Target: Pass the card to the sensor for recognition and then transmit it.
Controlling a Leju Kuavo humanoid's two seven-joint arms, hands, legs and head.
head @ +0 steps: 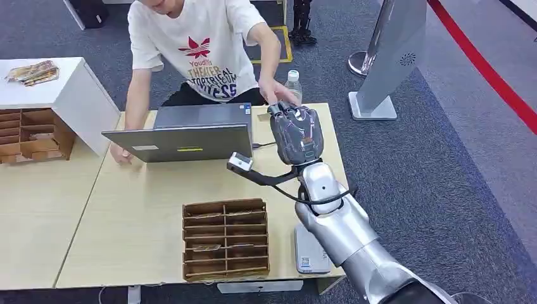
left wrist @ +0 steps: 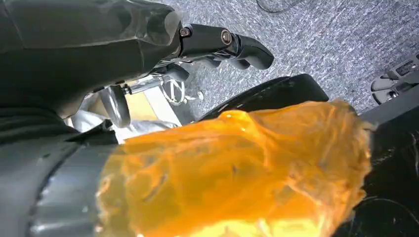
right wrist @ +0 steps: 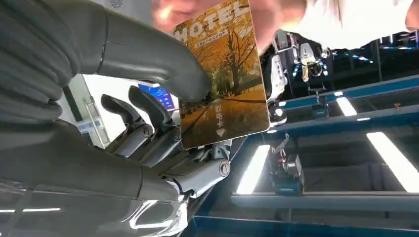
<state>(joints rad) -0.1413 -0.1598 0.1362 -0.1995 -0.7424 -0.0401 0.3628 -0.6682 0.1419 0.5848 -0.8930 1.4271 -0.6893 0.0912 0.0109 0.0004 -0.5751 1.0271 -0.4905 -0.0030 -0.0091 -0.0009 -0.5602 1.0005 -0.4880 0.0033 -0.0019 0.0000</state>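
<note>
My right hand (head: 295,132) is raised over the far right part of the table (head: 133,209), beside the laptop. In the right wrist view its thumb (right wrist: 148,59) and fingers (right wrist: 148,131) pinch a card (right wrist: 225,79) printed with autumn trees and the word HOTEL. A person's blurred hand (right wrist: 197,11) is at the card's far end, and the same hand (head: 277,94) reaches to my right hand across the table. A flat white sensor (head: 310,252) lies near the table's front edge, under my right forearm. My left hand (left wrist: 217,42) hangs over grey carpet and holds nothing.
A person sits behind an open grey laptop (head: 183,134). A brown cardboard sorter (head: 225,239) stands at the table's front. A water bottle (head: 292,84) is at the far edge. A second cardboard sorter (head: 31,134) and a white cabinet (head: 79,95) stand left. A grey kiosk stand (head: 392,57) rises at the right.
</note>
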